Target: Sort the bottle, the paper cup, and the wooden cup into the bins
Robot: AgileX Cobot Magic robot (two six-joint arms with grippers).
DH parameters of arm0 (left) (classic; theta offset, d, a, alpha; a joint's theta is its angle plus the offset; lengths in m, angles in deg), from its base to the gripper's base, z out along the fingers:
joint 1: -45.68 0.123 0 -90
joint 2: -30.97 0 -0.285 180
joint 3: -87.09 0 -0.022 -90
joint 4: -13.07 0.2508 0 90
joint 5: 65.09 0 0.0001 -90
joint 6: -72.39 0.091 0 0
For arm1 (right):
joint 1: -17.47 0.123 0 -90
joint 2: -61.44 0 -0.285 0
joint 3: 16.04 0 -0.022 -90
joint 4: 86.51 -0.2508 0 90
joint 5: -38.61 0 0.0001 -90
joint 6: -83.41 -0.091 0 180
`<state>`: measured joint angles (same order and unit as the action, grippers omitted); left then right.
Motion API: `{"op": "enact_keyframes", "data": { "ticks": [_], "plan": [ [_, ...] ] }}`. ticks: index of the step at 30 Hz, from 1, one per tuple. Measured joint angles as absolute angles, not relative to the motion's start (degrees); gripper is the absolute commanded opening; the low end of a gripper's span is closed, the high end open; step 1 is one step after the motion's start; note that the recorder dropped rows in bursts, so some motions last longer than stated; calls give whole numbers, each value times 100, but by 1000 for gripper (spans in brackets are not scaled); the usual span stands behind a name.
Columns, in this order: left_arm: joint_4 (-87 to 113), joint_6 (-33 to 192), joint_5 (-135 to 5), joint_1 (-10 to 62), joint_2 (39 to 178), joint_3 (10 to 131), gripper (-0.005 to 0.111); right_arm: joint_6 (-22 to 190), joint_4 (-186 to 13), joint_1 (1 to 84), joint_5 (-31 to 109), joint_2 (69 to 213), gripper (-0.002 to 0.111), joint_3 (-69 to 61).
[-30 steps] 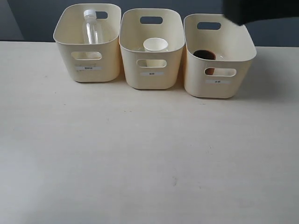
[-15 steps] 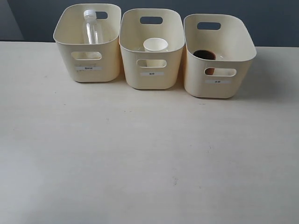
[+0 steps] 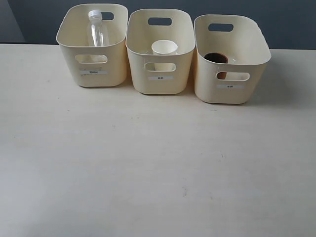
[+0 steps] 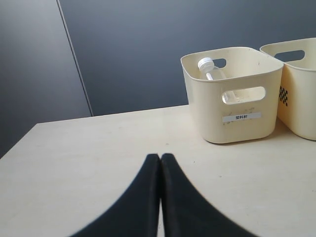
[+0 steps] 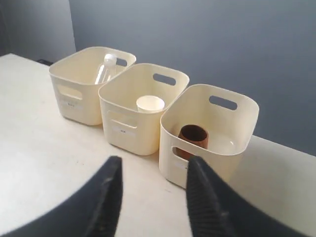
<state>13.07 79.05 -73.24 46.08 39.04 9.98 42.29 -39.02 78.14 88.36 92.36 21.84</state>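
Fingers (image 4: 143, 197) of our left gripper (image 4: 160, 157) are pressed together with nothing between them, hovering well above the table (image 3: 148, 163). On our right gripper (image 5: 154, 165) the fingers (image 5: 111, 197) stand apart, and the gap holds only air.

And look at the line-up! Three cream bins run along the table's back edge, touching or nearly so. The clear bottle (image 3: 97, 32) leans in the left-hand bin (image 3: 113, 69), its white cap below the back rim. The white paper cup (image 3: 164, 48) sits mouth-up in the middle bin (image 3: 177, 79). The dark wooden cup (image 3: 216, 58) rests upright in the right-hand bin (image 3: 207, 89).

By our reckoning the sort is complete: one item per bin and the open table bare. What is left is to park the arms cleanly. We would draw them back and up, well away from the rims, because these light tubs look easy to nudge out of line. Nothing calls for a grasp now.

Our left fingers point toward the bottle's bin, which lies ahead and well apart. Our right fingers look down the whole row, with the wooden cup's bin nearest yet clearly out of reach. Neither gripper shows in the exterior view.
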Motion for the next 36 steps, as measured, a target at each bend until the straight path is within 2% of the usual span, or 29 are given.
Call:
{"op": "enact_keyframes", "data": {
  "ticks": [2,17,20,23,27,36],
  "plan": [
    [1307,7905,-7324,4608,3904,998,0,4475,-4053,7814,8904,9236,-1,2184],
    [1307,7905,-7324,4608,3904,998,0,4463,-4131,7675,8557,9247,-1,2189],
    [1307,7905,-7324,4608,3904,998,0,4464,-4161,6674,8251,9402,-1,2198],
    [1307,7905,-7324,4608,3904,998,0,5166,-5106,5025,7265,9410,-1,2409],
    [1307,7905,-7324,4608,3904,998,0,6129,-6147,3636,6533,9041,-1,2855],
    [1307,7905,-7324,4608,3904,998,0,6754,-6965,2057,5231,7968,-1,4348]
  ]
}}
